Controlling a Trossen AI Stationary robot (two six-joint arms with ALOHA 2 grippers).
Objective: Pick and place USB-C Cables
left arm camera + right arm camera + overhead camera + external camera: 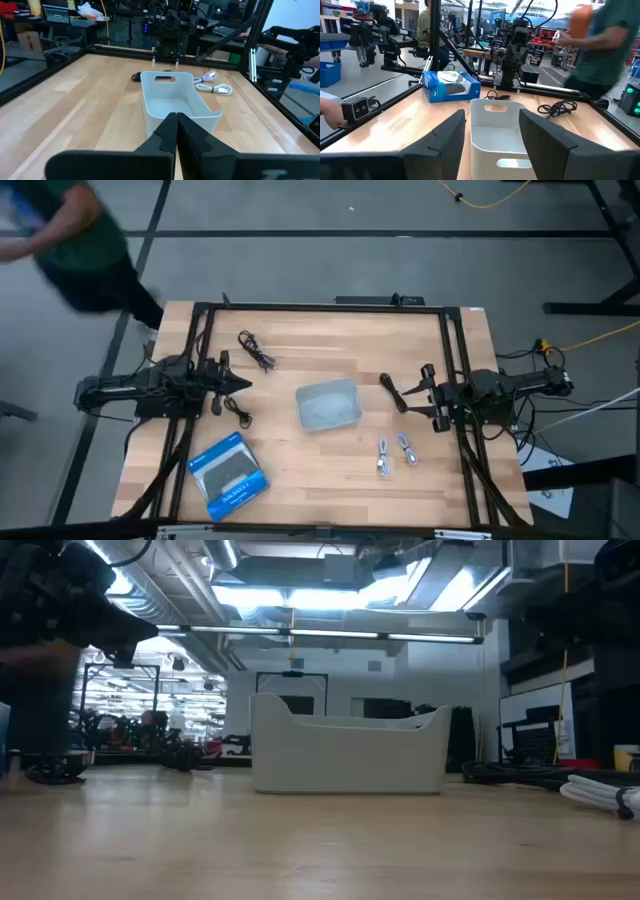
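A pale grey bin (328,405) stands mid-table. One black coiled cable (257,350) lies toward the far left, and a second black cable (243,415) lies just near of my left gripper. Two silver-white tied cables (383,455) (407,448) lie near-right of the bin and also show in the left wrist view (217,89). My left gripper (235,385) hovers left of the bin, shut and empty, its fingers pointing at the bin (175,100). My right gripper (395,392) hovers right of the bin, open and empty, facing the bin (500,130).
A blue-and-black flat box (228,475) lies at the near left of the table. A black frame (320,308) borders the table. A person in a green top (70,240) moves past the far left corner and shows in the right wrist view (600,45).
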